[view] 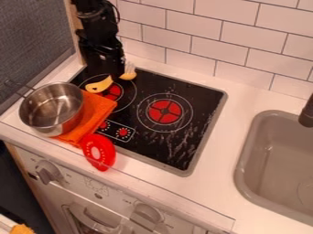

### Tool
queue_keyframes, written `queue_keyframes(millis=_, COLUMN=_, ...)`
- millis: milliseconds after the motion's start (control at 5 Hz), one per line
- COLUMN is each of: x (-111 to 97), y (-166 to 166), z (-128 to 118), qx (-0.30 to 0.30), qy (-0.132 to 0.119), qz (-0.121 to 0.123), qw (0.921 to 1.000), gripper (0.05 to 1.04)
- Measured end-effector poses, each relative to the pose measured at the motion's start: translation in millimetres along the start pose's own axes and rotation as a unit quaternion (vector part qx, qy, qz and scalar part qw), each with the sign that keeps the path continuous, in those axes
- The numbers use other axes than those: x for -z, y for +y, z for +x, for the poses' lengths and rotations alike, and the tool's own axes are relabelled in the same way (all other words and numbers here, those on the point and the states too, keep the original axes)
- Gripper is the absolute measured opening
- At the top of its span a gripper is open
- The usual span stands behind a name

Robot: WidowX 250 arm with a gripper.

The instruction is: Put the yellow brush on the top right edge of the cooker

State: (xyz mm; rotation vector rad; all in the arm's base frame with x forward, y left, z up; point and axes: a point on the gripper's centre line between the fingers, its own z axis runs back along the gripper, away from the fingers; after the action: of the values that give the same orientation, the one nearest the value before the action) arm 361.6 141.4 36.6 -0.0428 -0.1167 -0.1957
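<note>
Claw [114,72] at brush [98,86], 11 o'clock on cooker [202,103]; I can't tell if it's open or gripping. Weak bite could drop it en route to 2 o'clock.

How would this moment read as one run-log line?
gripper: at yellow brush | brush: upper left of cooktop | pot: partly over orange cloth | placement: not yet done
</note>
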Motion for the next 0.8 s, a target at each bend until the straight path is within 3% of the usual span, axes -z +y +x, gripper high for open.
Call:
queue_keyframes(millis=200, x=21, y=7, z=7, qx=0.023, qy=0.031, qz=0.01, qw=0.9992, gripper=1.001)
queue_keyframes(millis=400, x=30, y=9, z=16, qx=0.032, qy=0.039, qz=0.018, qw=0.9986, gripper=1.001)
queue_keyframes(millis=600, x=33, y=9, z=18, qx=0.032, qy=0.043, qz=0.024, qw=0.9983, gripper=0.926)
queue_keyframes(millis=800, x=35, y=10, z=17, qx=0.031, qy=0.049, qz=0.026, qw=0.998, gripper=0.678)
